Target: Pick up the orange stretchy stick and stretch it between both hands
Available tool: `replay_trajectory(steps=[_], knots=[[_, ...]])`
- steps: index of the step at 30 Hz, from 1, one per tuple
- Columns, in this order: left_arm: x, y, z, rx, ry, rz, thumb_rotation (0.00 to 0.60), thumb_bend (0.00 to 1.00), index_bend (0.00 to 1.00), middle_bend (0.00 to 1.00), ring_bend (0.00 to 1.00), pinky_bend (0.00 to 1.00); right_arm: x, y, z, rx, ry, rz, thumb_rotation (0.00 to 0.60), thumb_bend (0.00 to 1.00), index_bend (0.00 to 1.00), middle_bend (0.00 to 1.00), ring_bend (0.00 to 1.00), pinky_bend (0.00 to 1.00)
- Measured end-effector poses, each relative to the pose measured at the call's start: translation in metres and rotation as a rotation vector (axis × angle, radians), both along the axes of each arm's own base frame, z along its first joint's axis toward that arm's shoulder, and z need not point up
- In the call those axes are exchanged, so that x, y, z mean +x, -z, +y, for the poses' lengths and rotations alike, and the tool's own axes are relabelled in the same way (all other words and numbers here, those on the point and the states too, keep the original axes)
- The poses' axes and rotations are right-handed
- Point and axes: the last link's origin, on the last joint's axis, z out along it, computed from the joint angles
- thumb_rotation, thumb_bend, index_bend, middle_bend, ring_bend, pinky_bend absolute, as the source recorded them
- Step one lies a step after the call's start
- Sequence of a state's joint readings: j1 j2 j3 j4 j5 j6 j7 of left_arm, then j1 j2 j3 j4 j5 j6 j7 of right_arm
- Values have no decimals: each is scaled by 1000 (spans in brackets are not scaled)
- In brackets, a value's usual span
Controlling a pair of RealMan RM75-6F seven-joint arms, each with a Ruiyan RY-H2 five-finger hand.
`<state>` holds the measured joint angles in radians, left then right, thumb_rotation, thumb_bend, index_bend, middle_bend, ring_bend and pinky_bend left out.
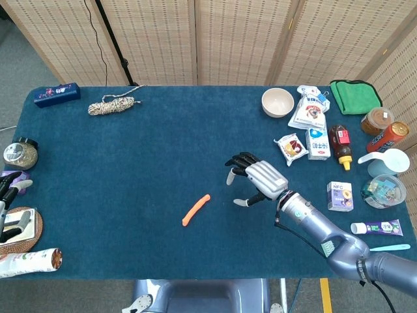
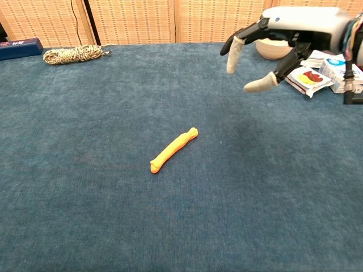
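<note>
No text can be read with any certainty. The packets at the right of the head view, such as the blue-and-white carton (image 1: 317, 143) and the small box (image 1: 339, 195), carry print too small to make out. The dark blue box (image 1: 57, 94) at upper left bears markings that are likewise illegible.
</note>
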<state>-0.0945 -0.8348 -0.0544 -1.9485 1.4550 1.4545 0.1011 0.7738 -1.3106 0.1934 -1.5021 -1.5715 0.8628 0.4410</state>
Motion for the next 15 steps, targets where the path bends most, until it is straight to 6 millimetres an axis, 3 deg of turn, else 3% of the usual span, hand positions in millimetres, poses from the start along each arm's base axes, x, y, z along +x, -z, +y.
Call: replay_trajectory(steps=[15], knots=[[-5,-4,-5,5,-18,4,600,387,241,126,127,48,19,46,-13,35,-66,68,600,243,419,183,102,44]])
